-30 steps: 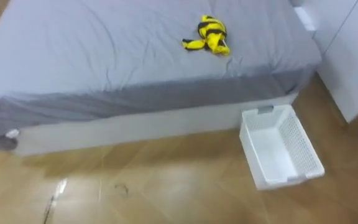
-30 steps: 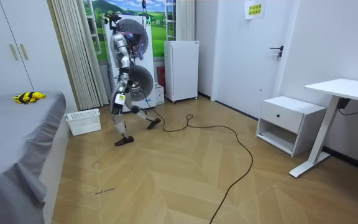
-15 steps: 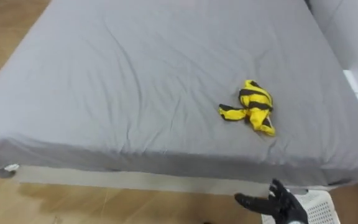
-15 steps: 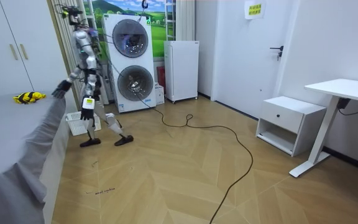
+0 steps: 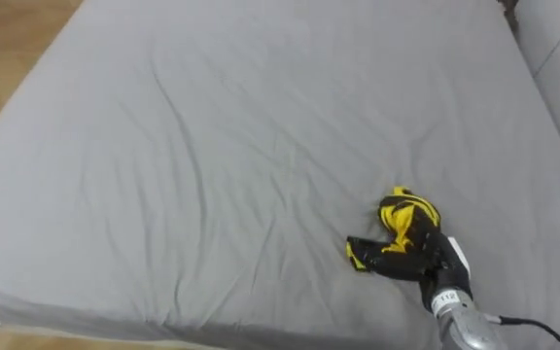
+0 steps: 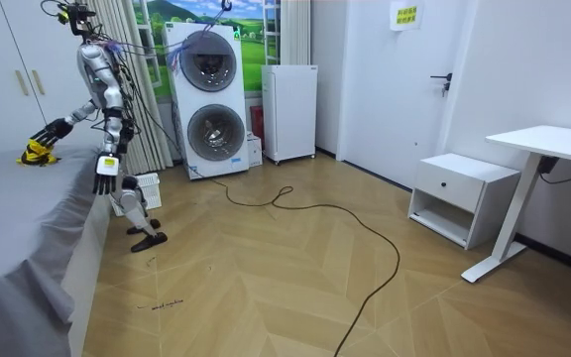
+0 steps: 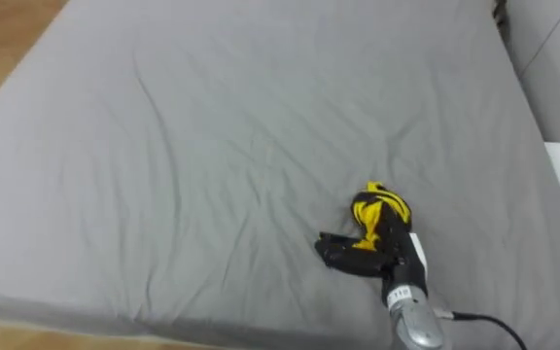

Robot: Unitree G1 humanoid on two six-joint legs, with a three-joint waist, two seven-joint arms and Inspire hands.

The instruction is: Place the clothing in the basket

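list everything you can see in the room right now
bed: one, grey sheet, under the robot's reach
garment: one, yellow and black, crumpled on the bed near its edge
basket: one, white, on the floor beside the bed, behind the robot's legs
washing machines: two, white, stacked against the far wall
fridge: one, white, next to the machines
nightstand: one, white, by the wall at the room view's right
desk: one, white, beside the nightstand
wardrobe: one, white, behind the bed
right hand: black, just above the garment
left hand: black, hanging at the robot's side
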